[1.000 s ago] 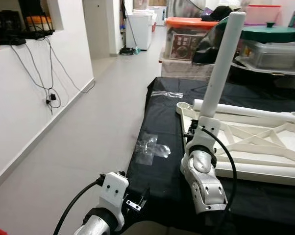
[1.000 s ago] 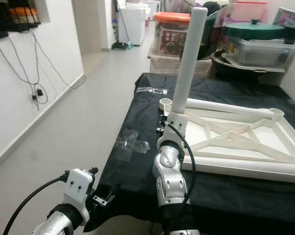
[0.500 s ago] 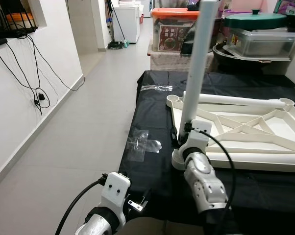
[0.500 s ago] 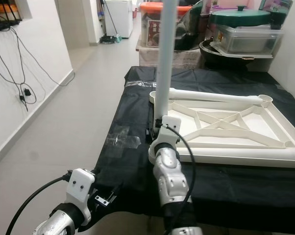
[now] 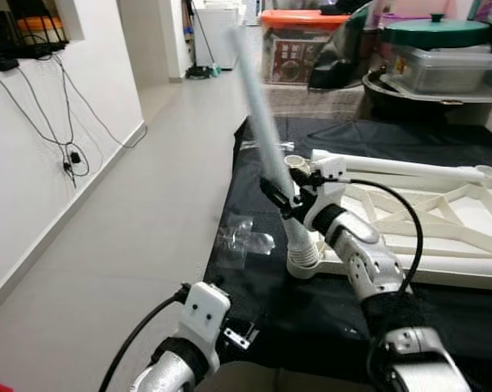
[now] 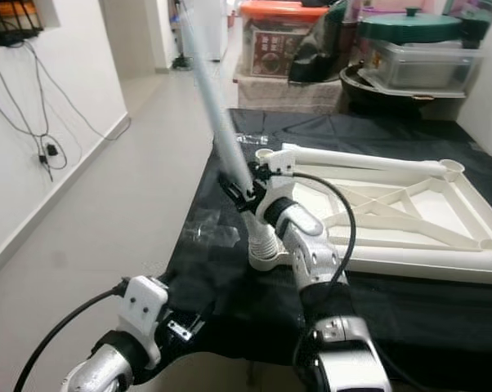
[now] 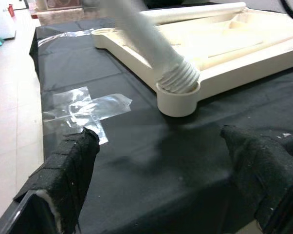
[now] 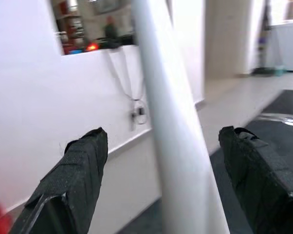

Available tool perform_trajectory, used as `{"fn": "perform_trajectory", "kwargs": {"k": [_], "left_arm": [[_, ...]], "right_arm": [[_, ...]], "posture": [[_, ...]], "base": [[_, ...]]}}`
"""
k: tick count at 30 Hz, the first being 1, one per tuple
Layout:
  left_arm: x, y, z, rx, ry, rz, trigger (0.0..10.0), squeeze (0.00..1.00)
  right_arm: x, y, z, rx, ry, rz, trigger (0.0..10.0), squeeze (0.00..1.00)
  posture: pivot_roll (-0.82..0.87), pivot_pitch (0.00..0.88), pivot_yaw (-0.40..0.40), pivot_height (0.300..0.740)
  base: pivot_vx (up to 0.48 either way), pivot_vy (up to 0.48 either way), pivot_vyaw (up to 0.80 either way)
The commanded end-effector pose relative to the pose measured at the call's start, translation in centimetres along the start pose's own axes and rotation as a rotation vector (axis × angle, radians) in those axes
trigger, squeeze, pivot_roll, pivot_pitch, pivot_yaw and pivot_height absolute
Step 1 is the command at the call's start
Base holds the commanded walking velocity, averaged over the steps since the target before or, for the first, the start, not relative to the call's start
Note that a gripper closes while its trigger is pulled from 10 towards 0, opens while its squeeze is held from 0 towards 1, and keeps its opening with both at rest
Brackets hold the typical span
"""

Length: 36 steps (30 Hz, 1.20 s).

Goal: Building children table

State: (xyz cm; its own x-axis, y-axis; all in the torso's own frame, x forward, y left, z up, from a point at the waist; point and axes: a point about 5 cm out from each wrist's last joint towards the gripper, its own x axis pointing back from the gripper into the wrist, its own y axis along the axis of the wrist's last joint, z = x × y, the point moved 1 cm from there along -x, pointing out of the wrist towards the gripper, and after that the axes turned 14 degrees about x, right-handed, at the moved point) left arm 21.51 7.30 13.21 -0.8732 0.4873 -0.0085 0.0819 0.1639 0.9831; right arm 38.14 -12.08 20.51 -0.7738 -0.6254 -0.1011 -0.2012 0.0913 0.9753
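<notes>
A long white plastic table leg [image 5: 266, 139], blurred and cut off at the top, leans in the corner socket of the upturned white plastic tabletop [image 5: 442, 237] on the black-covered table [image 5: 262, 286]. The right gripper [image 5: 280, 196] meets the leg; its fingers stand open on either side of it. The left gripper [image 7: 161, 195] hangs open at the table's near edge.

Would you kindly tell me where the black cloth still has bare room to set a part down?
Bare black cloth lies along the near edge, between the crumpled clear plastic and the white tabletop. The far end is bare too, with storage boxes beyond it.
</notes>
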Motion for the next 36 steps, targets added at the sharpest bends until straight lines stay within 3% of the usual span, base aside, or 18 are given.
{"fn": "perform_trajectory", "kwargs": {"k": [1,2,3,6,13,14,19,21,23,26,28,31,36], "left_arm": [[0.1,-0.2,0.2,-0.015,0.010,0.009,10.0,0.00],[0.2,-0.2,0.4,-0.012,0.020,0.009,10.0,0.00],[0.3,-0.1,0.6,-0.012,0.029,0.008,10.0,0.00],[0.4,-0.2,0.8,-0.006,0.039,0.010,10.0,0.00],[0.2,-0.3,1.4,0.013,0.070,0.007,10.0,0.00],[0.2,-0.4,1.4,0.011,0.073,0.011,10.0,0.00],[0.2,-0.5,1.5,0.015,0.081,0.019,10.0,0.00],[0.2,-0.7,1.8,0.029,0.094,0.023,10.0,0.00],[0.1,-0.9,2.5,0.061,0.130,0.032,10.0,0.00],[0.0,-1.2,3.1,0.069,0.151,0.048,10.0,0.00],[0.0,-1.3,3.2,0.069,0.153,0.054,10.0,0.00],[-0.2,-1.6,3.3,0.068,0.152,0.070,10.0,0.00],[-0.4,-1.9,3.7,0.069,0.161,0.077,10.0,0.00]], "right_arm": [[-0.3,-0.5,0.6,-0.009,0.080,0.022,10.0,0.00],[-0.7,-0.6,0.8,0.050,0.141,0.046,2.7,0.00],[-1.1,-0.6,0.7,0.095,0.152,0.064,0.0,0.00],[-1.4,-0.5,0.6,0.135,0.138,0.073,0.0,0.00],[-2.0,-0.1,-0.6,0.109,-0.096,0.062,0.0,0.00],[-1.8,-0.4,-0.6,0.090,-0.155,0.072,10.0,0.00],[-1.4,-1.2,-0.4,0.043,-0.215,0.082,10.0,0.00],[-0.8,-2.2,0.4,0.019,-0.233,0.091,10.0,0.00],[0.4,-4.0,2.0,0.040,-0.364,0.158,10.0,0.00],[1.8,-5.1,3.4,0.017,-0.449,0.138,10.0,0.00],[2.2,-5.5,3.7,0.006,-0.463,0.150,10.0,0.00],[3.3,-6.0,5.3,0.088,-0.408,0.125,10.0,0.00],[4.8,-6.9,7.8,0.083,-0.374,0.116,10.0,0.00]], "posture": [[0.17,0.000,-0.029,0.740],[0.18,0.000,-0.037,0.740],[0.18,0.000,-0.037,0.740],[0.18,0.000,-0.038,0.740],[0.16,0.000,-0.035,0.740],[0.16,0.000,-0.029,0.740],[0.16,0.000,-0.029,0.740],[0.16,0.000,-0.026,0.740],[0.16,0.000,-0.016,0.740],[0.15,0.000,-0.009,0.740],[0.15,0.000,-0.009,0.740],[0.14,0.000,-0.006,0.740],[0.14,0.000,-0.004,0.740]], "base": [[0.000,0.000,0.00],[0.000,0.000,0.00],[0.000,0.000,0.00],[0.000,0.000,0.00],[0.000,0.000,0.00],[0.000,0.000,0.00],[0.000,0.000,0.00],[0.000,0.000,0.00],[0.000,0.000,0.00],[0.000,0.000,0.00],[0.000,0.000,0.00],[0.000,0.000,0.00],[0.000,0.000,0.00]]}}
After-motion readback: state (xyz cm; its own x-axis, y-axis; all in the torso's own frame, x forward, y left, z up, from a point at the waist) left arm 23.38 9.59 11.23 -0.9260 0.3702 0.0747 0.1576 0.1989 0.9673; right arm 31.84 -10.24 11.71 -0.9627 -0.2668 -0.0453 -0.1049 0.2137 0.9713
